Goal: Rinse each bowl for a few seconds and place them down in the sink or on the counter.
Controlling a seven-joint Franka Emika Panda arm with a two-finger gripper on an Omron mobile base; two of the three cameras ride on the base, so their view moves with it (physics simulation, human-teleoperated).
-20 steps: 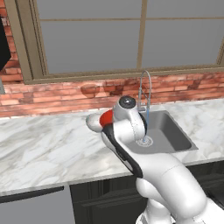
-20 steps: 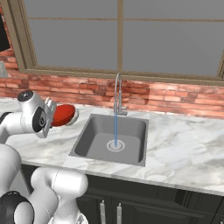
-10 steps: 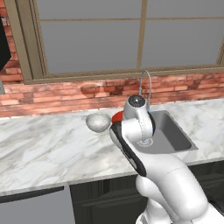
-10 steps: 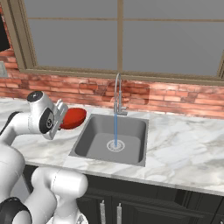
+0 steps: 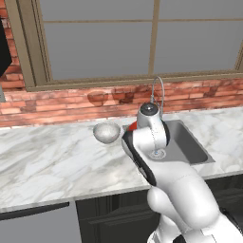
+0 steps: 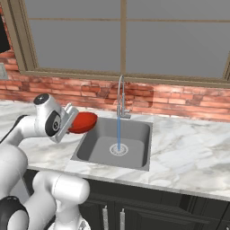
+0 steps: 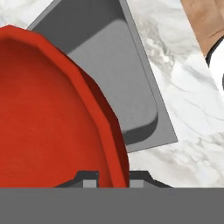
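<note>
My gripper (image 7: 111, 179) is shut on the rim of the red bowl (image 7: 48, 118), which is held roughly upright. From the right base view the red bowl (image 6: 83, 122) hangs over the left edge of the sink (image 6: 134, 134), to the left of the running water stream (image 6: 118, 132). A sliver of the red bowl (image 5: 132, 126) shows behind the arm in the left base view. The white speckled bowl (image 5: 107, 132) sits upright on the counter (image 5: 47, 161), just left of the sink (image 5: 187, 144). Below the held bowl lies the sink (image 7: 113, 65).
A curved steel faucet (image 6: 120, 96) stands at the back of the sink and pours onto the round drain (image 6: 119, 149). A brick wall and a window run behind the counter (image 6: 188, 152). Dark cabinets sit below the counter's front edge.
The arm has swung right with the red bowl, from over the counter left of the sink to the sink's left edge. The white bowl, earlier behind the arm, now stands uncovered.
</note>
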